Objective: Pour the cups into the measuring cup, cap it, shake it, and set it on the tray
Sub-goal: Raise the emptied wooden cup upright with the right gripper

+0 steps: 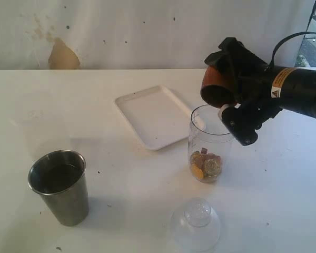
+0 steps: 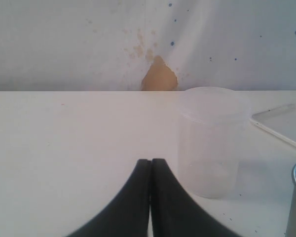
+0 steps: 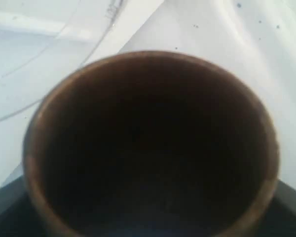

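**Wooden cup tipped over the measuring cup — finish the pour cleanly**

The right gripper [image 1: 233, 92] has its jaws spread wide around the wooden cup [image 1: 217, 87] and holds it in the air, just above the far rim of the measuring cup [image 1: 209, 142]. The left gripper [image 2: 151, 165] is pressed closed, holds nothing and sits well above the table.

The wooden cup lies well over on its side. Its axis runs close to level and dips at the mouth, which faces down and toward the left of the exterior view, over the measuring cup's opening. In the right wrist view the inside of the cup is dark, so I cannot tell whether anything is left in it. The measuring cup stands upright between tray [image 1: 152, 116] and cap [image 1: 196, 224], long axis vertical, mouth up, with a small heap of coin-like pieces at the bottom.

To do this step well, the lip of the wooden cup should hang inside the rim's circle, not at its edge, since the opening is narrow and pieces could bounce off. Tilt further in a slow roll about the lip — no swing — and avoid nudging the light plastic wall. The tumbler [image 1: 60, 184] stands well apart at the front left, not yet poured.
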Controlling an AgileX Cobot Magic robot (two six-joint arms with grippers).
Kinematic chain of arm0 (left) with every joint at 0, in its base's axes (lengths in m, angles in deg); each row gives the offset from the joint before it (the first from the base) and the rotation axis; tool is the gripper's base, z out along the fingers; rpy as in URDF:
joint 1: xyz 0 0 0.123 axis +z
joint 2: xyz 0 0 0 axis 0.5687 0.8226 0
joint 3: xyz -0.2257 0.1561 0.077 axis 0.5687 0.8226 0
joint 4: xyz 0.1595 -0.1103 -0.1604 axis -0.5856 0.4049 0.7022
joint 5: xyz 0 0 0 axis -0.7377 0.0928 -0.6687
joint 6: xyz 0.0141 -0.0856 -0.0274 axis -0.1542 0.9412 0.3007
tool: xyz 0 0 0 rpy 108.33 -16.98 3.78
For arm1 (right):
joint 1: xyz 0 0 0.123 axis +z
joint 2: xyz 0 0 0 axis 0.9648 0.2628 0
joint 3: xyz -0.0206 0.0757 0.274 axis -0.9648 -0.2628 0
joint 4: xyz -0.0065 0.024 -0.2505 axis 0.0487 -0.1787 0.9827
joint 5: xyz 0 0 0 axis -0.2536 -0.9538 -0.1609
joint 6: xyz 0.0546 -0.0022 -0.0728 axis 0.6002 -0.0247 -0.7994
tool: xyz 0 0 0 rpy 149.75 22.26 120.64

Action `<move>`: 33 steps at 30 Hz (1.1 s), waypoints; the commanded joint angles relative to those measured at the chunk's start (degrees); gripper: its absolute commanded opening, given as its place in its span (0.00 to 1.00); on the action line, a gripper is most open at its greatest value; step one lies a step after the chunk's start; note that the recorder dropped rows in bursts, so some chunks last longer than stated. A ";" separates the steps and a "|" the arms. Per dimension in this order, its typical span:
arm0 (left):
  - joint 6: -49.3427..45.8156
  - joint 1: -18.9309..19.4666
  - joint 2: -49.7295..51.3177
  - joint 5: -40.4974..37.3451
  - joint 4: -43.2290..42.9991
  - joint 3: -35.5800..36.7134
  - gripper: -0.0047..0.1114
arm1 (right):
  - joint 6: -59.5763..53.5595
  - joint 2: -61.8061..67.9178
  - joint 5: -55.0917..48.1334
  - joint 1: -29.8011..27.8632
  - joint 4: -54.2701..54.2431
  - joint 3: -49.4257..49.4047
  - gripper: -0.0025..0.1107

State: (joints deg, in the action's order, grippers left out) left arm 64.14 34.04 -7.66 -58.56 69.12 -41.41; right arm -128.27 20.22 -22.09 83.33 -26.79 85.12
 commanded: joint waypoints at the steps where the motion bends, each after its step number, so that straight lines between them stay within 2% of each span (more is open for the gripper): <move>1: 0.21 -0.11 -0.23 0.85 0.27 -0.31 0.04 | 4.53 -0.18 1.97 0.02 -0.67 0.57 0.02; 6: 0.21 -0.11 -0.23 0.85 0.27 -0.31 0.04 | 3.12 -0.18 2.26 0.02 -0.59 0.57 0.02; 8: 0.21 -0.11 -0.23 0.85 0.27 -0.31 0.04 | 5.78 -0.18 3.01 0.02 -1.68 0.57 0.02; 13: 0.21 -0.11 -0.23 0.85 0.27 -0.31 0.04 | 35.37 -0.18 9.74 -0.74 -8.01 0.57 0.02; 19: 0.21 -0.11 -0.23 0.85 0.27 -0.31 0.04 | 69.74 -0.18 27.72 -4.66 9.73 0.57 0.02; 25: 0.21 -0.11 -0.23 0.85 0.27 -0.31 0.04 | 91.14 -0.53 41.09 -5.19 21.89 4.38 0.02; 29: 0.21 -0.11 -0.23 0.85 0.27 -0.31 0.04 | 98.39 -1.26 39.74 -5.19 25.38 6.27 0.02; 31: 0.21 -0.11 -0.23 0.85 0.27 -0.31 0.04 | 104.97 -1.48 33.44 -5.19 22.51 6.34 0.02; 33: 0.21 -0.11 -0.23 0.85 0.27 -0.31 0.04 | 106.84 -1.48 23.62 -5.19 14.62 6.34 0.02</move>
State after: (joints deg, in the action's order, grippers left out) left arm 64.14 34.04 -7.66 -58.56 69.12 -41.41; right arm -26.66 19.13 12.71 78.55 -3.68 90.96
